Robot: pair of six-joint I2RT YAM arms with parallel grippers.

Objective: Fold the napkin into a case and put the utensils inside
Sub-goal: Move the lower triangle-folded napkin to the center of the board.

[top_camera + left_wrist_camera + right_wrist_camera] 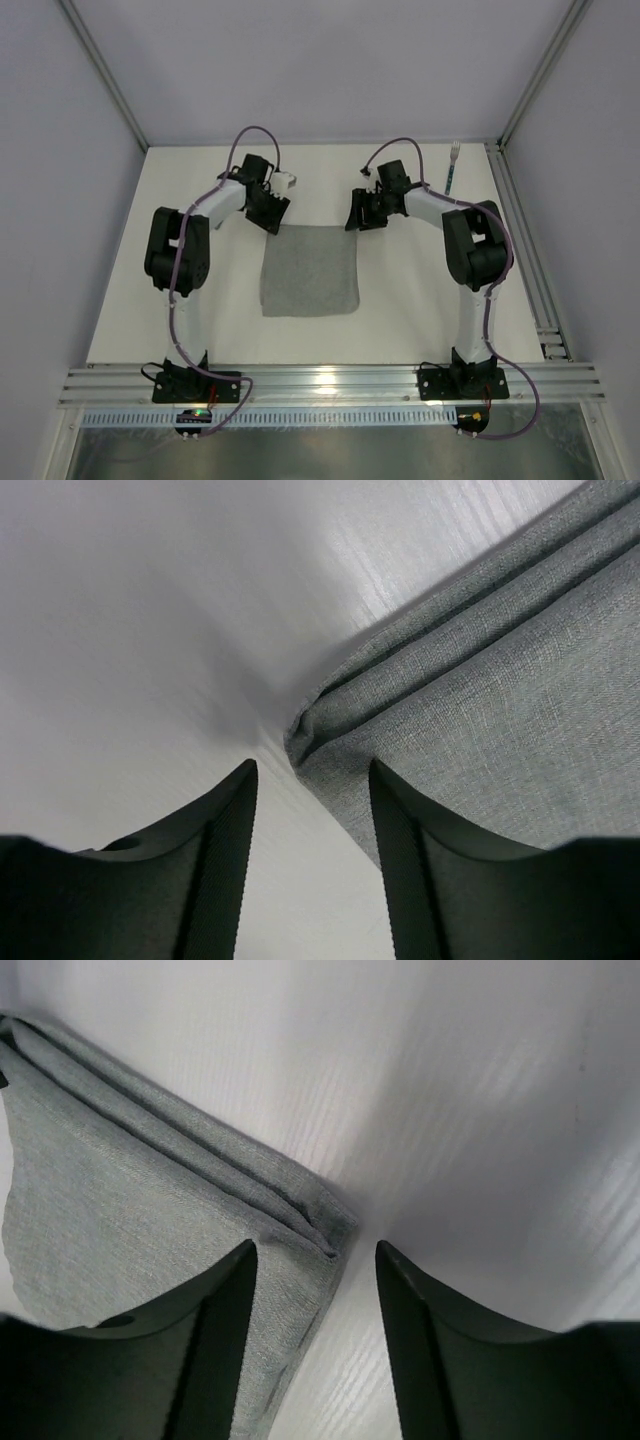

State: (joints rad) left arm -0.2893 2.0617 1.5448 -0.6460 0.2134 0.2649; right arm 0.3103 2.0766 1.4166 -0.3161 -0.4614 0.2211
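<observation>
Reaches L arm [185, 248] fwd from near-edge base, elbow kinked out to the left, forearm angled back in toward centre. Mirrors that w/ R arm [475, 245], elbow out to the right. Points both wrists inward and down, L gripper [268, 211] and R gripper [359, 212] roughly level, well apart. Shows L jaws parted in wrist view, black fingers [222, 880] smooth on inner faces, nothing clamped. Same on R side: fingers [218, 1360] spread, no grip.
</observation>
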